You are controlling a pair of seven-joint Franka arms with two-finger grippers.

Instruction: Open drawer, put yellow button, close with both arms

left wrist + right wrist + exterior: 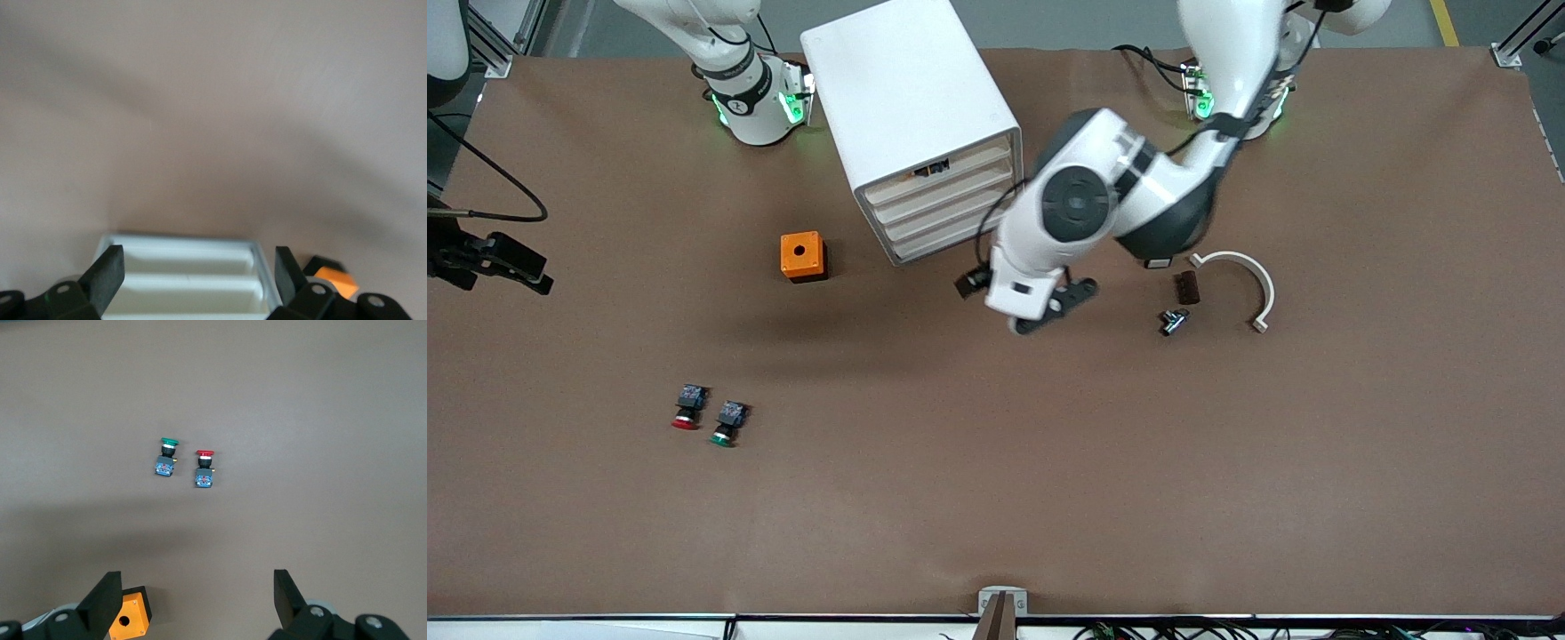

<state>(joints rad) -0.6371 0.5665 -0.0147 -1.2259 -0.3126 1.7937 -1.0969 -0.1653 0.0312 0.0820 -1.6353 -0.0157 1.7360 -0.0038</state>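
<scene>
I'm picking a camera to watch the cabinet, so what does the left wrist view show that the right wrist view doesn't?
Only the left wrist view shows the white cabinet clearly, seen between the open fingers of the left gripper.

Only the right wrist view shows the green-capped button and the red-capped button lying side by side on the table, apart from the open right gripper.

Both show the orange box and the brown table. Neither shows the yellow button.
</scene>
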